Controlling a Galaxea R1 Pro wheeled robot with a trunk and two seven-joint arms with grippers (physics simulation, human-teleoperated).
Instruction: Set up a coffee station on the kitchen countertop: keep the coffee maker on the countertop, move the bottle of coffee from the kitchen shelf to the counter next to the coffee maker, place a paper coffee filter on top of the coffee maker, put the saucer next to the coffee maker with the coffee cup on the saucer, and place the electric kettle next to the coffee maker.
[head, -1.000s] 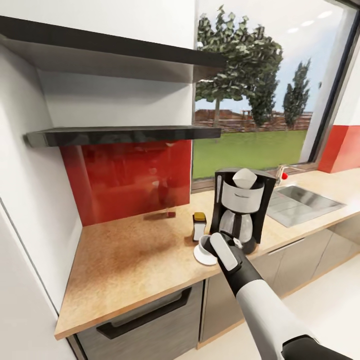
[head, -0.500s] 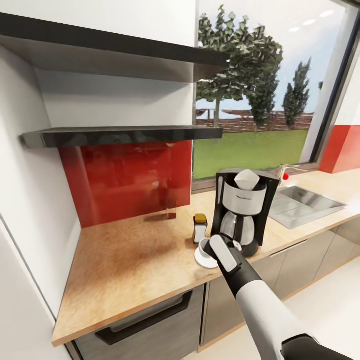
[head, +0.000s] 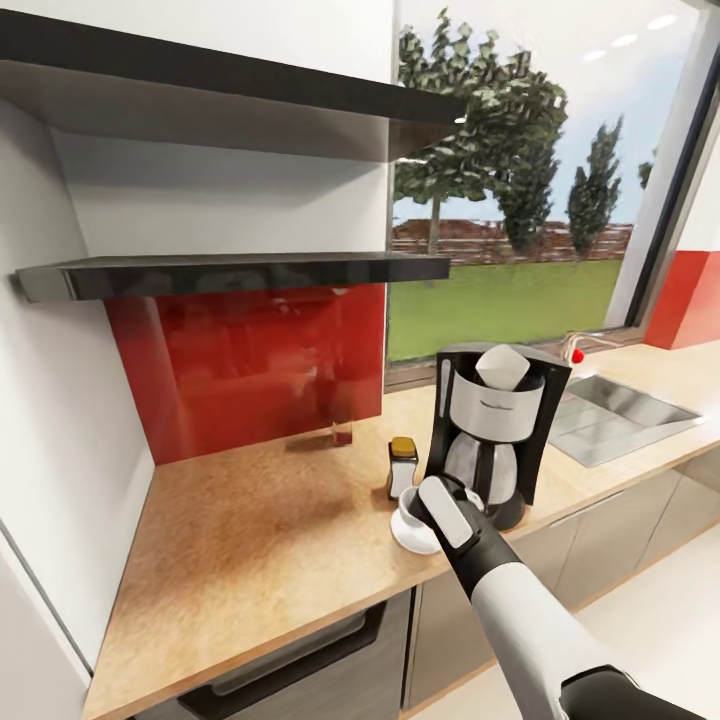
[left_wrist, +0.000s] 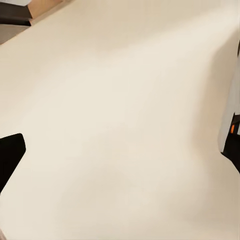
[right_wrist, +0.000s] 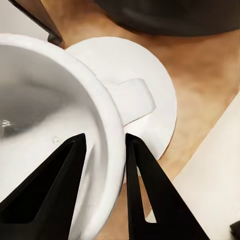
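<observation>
On the kitchen countertop (head: 250, 540) stands the coffee maker (head: 495, 425) with the paper coffee filter (head: 502, 367) on top. The bottle of coffee (head: 402, 466) is just left of it. In front lies the saucer (head: 408, 541) (right_wrist: 120, 57), with the coffee cup (head: 406, 503) (right_wrist: 45, 100) over it; contact is hidden. My right gripper (head: 420, 500) (right_wrist: 105, 137) is shut on the cup's wall, one finger inside and one outside, beside the handle. My left gripper (left_wrist: 122, 150) hangs over pale floor, dark fingertips (left_wrist: 11, 155) far apart. The kitchen shelf (head: 230, 272) is bare. The electric kettle is out of view.
A steel sink (head: 620, 412) with a tap sits right of the coffee maker. A small brownish box (head: 341, 436) stands by the red backsplash. A white wall closes the counter's left end, and a second shelf (head: 220, 85) hangs higher up.
The whole picture has drifted, so the camera moved. My right gripper keeps its hold on the cup over the saucer. Nothing on the counter has visibly shifted.
</observation>
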